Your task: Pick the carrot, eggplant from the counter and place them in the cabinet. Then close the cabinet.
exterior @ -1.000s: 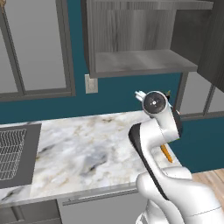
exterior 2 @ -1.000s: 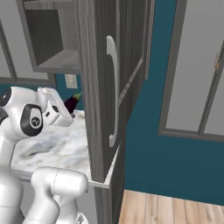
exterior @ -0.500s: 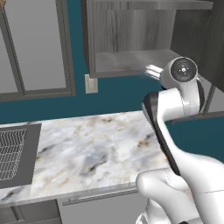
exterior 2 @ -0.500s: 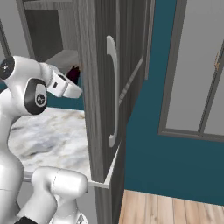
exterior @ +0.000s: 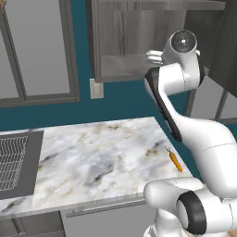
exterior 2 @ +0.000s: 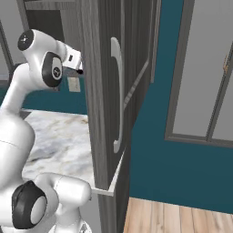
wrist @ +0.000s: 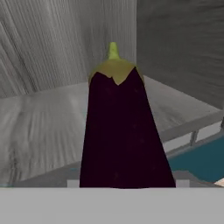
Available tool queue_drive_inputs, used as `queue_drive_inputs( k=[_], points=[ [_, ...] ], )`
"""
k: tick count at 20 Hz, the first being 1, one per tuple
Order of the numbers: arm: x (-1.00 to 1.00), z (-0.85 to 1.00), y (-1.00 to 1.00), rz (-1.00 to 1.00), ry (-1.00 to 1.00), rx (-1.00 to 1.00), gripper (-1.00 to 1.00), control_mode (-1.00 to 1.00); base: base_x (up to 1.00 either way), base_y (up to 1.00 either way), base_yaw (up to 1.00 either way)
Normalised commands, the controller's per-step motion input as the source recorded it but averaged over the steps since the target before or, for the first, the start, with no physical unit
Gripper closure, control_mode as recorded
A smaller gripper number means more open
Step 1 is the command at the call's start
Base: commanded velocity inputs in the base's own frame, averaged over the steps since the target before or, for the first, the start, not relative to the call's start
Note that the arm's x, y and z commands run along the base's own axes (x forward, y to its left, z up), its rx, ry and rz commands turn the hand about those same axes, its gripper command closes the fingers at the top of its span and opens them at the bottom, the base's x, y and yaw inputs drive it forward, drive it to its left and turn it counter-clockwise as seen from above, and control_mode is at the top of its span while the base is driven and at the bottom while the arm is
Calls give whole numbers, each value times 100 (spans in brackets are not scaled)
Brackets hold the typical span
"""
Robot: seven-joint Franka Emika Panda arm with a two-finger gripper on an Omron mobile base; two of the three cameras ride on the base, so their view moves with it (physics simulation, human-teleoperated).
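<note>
- The wall cabinet hangs above the far right part of the worktop, with its panelled door swung wide open; the bar handle faces the right base camera.
- The arm reaches up so that the tool sits at the front lip of the grey shelf, just at the cabinet's mouth.
- The eggplant stands between the fingers in the hand view, stem end pointing into the cabinet, so the tool is pinching the eggplant with its jaws held fairly wide around its fat body.
- The eggplant appears to hang over the shelf's near edge, not yet resting on it; I judge the step in hand is carrying it inward and setting it down.
- To do this well, push further in over the shelf before lowering, so the fruit clears the lip and lands well back from the edge.
- Lower until the skin meets the shelf, then let go; a glossy oval dropped from height will likely roll toward the opening.
- Keep the wrist away from the open door on the right when drawing back.
- The carrot lies on the worktop near its right edge, beside the robot's body, waiting its turn.
</note>
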Motion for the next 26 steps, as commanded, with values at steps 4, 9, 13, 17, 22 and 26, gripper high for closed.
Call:
queue_drive_inputs(
  k=[4, 9, 13, 17, 22, 26],
  points=[
    [100, 0, -5, 4, 4, -8, 100, -100, 0, 0, 0],
    [100, -13, -10, 1, 2, -12, 100, -100, 0, 0, 0],
    [100, -27, -23, 4, 0, -10, 100, -100, 0, 0, 0],
    [71, -39, -24, 7, -2, -10, -100, -100, 0, 0, 0],
    [-29, -36, -6, 10, -18, -2, -100, -100, 0, 0, 0],
    [-64, -25, 24, 3, -21, -2, -100, -100, 0, 0, 0]
  ],
)
